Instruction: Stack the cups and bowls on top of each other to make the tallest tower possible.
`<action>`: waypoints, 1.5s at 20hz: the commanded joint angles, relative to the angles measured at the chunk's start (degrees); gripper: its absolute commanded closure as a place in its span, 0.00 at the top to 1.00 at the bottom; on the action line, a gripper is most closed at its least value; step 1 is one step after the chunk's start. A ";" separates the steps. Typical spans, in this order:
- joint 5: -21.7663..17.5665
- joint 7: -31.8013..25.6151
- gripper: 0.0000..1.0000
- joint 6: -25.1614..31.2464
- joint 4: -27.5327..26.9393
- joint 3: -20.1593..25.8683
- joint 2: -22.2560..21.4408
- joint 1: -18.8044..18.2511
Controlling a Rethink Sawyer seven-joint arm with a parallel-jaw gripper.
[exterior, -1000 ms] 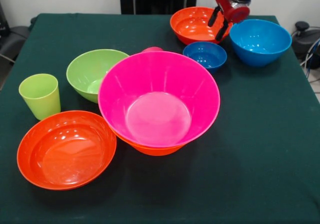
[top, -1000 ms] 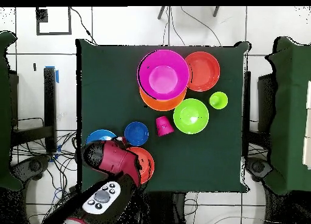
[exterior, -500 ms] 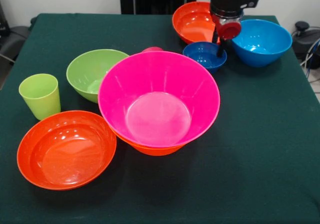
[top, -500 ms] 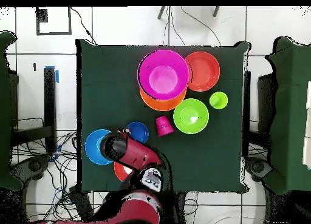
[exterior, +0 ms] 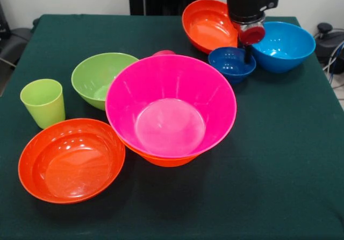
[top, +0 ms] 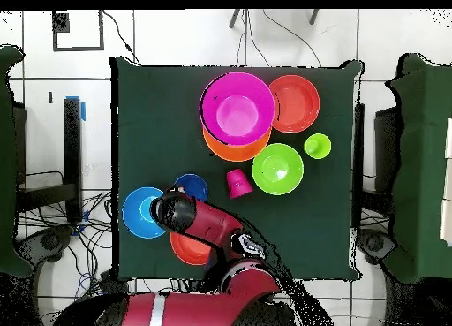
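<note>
- Dark green cloth covers the table (exterior: 279, 159) in the front view, with a pale wall and a black stand behind it at the top of the frame.
- At centre, the big pink bowl (exterior: 171, 108) sits nested in the big orange bowl (exterior: 164, 160), of which only a sliver shows beneath; this pair is the only stacking visible.
- Lower left lies a shallow red-orange bowl (exterior: 71, 160); above it stand the lime green cup (exterior: 43, 102) and the green bowl (exterior: 99, 79).
- A red-pink cup (exterior: 163, 52) peeps over the pink bowl's far rim.
- At upper right, the gripper (exterior: 248, 51) comes down at the small dark blue bowl (exterior: 231, 64), beside its right rim, between the second red-orange bowl (exterior: 208, 26) and the light blue bowl (exterior: 284, 44). I cannot tell whether it is wide, narrow or holding anything.
- Judged step: taking hold of the dark blue bowl. The next move calls for a sure pinch on its rim, then a lift clear of both close neighbours.
- Looking down from overhead, the same table (top: 150, 119) fills the middle, white floor tiles around it.
- Count: seven bowls and two cups; no yellow-orange cup shows.
- The arm (top: 207, 230) reaches up from the bottom edge, hiding part of the dark blue bowl (top: 189, 186) and one red-orange bowl (top: 187, 249).
</note>
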 commanded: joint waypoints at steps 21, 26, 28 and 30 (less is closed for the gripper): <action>-16.45 -4.51 0.00 3.98 -5.53 1.36 2.13 5.70; -20.09 -5.50 0.00 5.80 -9.29 -4.53 1.84 11.08; -20.97 -4.81 0.00 5.39 -10.24 -5.66 1.99 12.45; -21.93 -4.58 0.00 5.01 -11.40 -6.62 2.31 13.35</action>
